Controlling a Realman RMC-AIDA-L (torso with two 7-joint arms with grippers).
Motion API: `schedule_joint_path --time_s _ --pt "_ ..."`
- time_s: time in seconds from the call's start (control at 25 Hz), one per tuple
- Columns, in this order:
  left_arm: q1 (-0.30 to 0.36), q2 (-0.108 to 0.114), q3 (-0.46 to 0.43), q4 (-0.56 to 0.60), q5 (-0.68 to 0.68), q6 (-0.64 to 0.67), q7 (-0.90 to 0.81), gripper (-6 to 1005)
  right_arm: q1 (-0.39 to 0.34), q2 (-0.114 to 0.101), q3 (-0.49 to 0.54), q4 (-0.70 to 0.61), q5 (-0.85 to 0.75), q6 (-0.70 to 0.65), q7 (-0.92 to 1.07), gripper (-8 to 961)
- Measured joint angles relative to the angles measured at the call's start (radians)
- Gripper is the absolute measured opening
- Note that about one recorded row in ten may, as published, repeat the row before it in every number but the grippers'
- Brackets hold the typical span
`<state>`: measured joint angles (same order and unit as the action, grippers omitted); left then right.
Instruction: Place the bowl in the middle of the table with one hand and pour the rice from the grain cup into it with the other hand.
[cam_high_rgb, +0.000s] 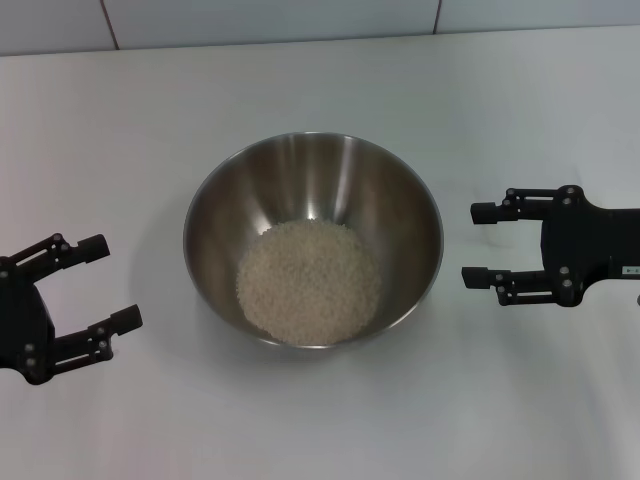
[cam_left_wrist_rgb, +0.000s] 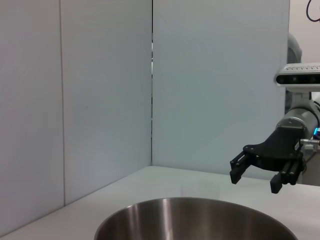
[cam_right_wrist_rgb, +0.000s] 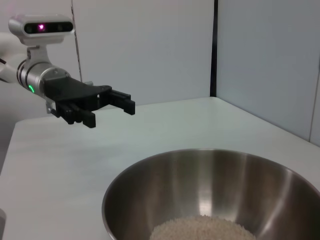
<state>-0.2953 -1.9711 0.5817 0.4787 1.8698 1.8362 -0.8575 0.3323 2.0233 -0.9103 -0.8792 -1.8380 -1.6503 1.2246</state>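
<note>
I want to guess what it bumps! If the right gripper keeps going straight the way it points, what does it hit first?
Probably the bowl. The right gripper, open, points toward its rim, though its height over the table is unclear.

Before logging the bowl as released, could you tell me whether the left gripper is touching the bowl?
Apart. In the head view, bare table shows between the open left gripper and the bowl.

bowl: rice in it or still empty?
Rice in it: a pale heap of rice covers the bottom of the bowl, upright on the table.
</note>
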Motion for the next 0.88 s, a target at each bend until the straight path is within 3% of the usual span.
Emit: schedule_joint_path --time_s 0.88 --pt "-0.003 0.003 0.003 0.000 0.000 0.004 -0.010 814 0.001 0.001 0.001 -0.001 -0.003 0.003 0.001 730"
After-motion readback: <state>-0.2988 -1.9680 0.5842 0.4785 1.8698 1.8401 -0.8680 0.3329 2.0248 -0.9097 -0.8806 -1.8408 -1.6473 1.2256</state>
